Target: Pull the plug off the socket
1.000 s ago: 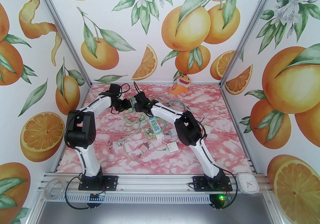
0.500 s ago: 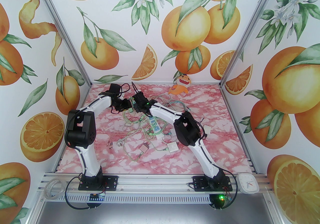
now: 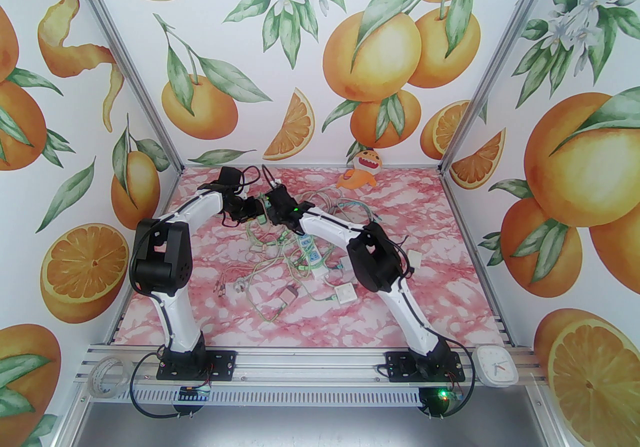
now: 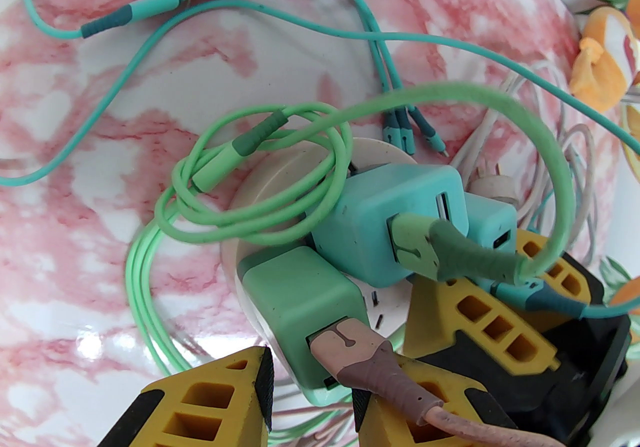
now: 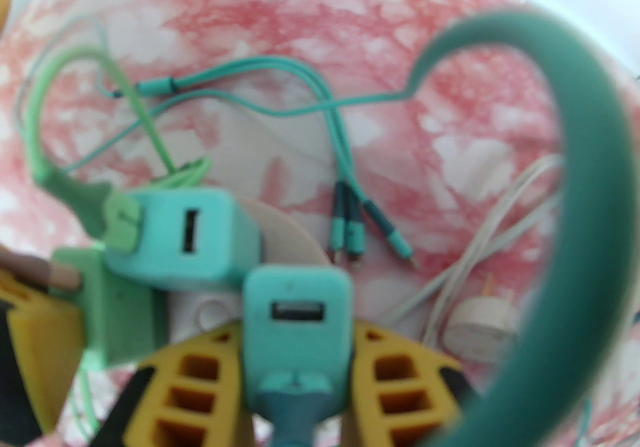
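Between the fingers of the right tool sits the teal plug, a yellow pad pressed against each flank, so that tool is clamped on it. The plug is seated in the round socket just ahead of the tool, which lies on the surface. The left tool, directly opposite, is closed about the green plug on the socket's near rim (seemingly to hold the whole hub down, though how firm the hold is I cannot tell). A bigger plug stands between the two, touching both.

The step in hand looks like the grasp just made, with the pull itself not yet begun. The next move would call for the right tool to draw straight back along its own axis, away from the socket face, without twisting, while the left tool holds fast. The teal cable loops close around the right tool and may drag.
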You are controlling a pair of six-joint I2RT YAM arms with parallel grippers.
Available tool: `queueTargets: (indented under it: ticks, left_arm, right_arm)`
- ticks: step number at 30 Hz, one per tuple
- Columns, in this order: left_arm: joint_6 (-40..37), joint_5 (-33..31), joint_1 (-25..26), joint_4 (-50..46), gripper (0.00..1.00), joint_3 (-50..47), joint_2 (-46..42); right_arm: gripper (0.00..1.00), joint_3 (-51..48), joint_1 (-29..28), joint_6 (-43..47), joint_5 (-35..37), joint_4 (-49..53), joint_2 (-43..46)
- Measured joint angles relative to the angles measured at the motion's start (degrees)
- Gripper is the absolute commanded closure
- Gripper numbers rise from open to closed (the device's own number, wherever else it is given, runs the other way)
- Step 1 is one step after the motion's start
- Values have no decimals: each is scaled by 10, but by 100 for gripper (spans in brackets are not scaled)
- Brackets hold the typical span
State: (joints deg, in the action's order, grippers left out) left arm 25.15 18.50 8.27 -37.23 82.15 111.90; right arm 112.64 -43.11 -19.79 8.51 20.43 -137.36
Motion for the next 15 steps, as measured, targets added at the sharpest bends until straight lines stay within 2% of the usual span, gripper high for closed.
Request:
queueTargets:
  ticks: [3, 7, 15]
  left_arm:
    - [0, 2, 0, 2, 67, 0, 1]
    - [0, 4, 0, 3, 67, 0, 2]
    - [0, 6, 0, 2, 67, 0, 2]
  right_arm:
    - [85, -9, 9, -15, -31, -8, 5]
    - [84, -9, 7, -13, -34, -9, 5]
    - [84, 14, -27, 47, 58, 15, -7]
